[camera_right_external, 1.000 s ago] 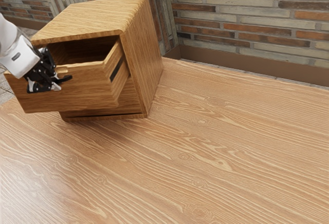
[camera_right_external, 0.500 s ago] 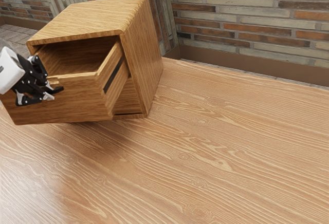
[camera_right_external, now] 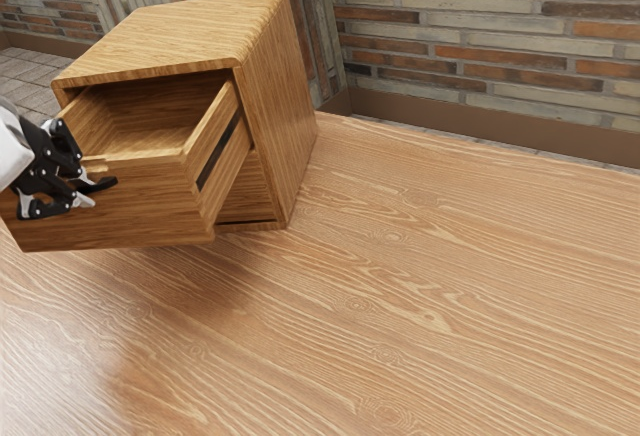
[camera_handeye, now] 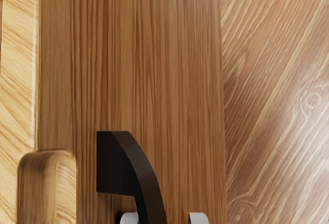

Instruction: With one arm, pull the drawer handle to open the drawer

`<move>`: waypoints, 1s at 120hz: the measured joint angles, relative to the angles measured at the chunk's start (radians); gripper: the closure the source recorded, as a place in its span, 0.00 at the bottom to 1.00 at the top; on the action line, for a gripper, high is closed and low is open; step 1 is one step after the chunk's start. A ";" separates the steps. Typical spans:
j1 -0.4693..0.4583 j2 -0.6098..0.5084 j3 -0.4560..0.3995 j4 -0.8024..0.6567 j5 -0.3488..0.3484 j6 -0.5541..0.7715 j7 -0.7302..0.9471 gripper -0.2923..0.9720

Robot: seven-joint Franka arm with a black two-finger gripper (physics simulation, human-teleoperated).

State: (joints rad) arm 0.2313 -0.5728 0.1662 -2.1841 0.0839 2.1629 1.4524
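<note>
One gripper (camera_right_external: pixel 80 192), grasp impossible to tell, sits at the handle (camera_handeye: pixel 46 188) of a far-open drawer (camera_right_external: pixel 130 211); pulled further, the drawer could slip its cabinet (camera_right_external: pixel 270 86) and drop.

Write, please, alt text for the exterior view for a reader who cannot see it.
A robot arm's black gripper is at the front of a drawer that stands well out of its wooden cabinet, toward the exterior view's left. The cabinet sits on a wood-grain table, with a brick wall behind.

Drawer (camera_right_external: pixel 130 214) & table (camera_right_external: pixel 450 306): grained wood, satin sheen; wall (camera_right_external: pixel 480 26) matt brick.
</note>
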 joint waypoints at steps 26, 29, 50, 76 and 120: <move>0.000 -0.007 -0.006 0.014 -0.001 -0.023 -0.007 0.67; 0.000 -0.009 -0.006 0.020 -0.002 -0.029 -0.007 0.66; -0.001 0.014 -0.028 0.207 -0.026 -0.132 -0.011 0.62; -0.009 0.437 -0.029 0.786 -0.067 -0.519 -0.015 0.45; -0.065 0.572 -0.030 0.978 -0.072 -0.906 -0.036 0.27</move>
State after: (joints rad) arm 0.1658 -0.0003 0.1358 -1.2063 0.0117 1.2571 1.4160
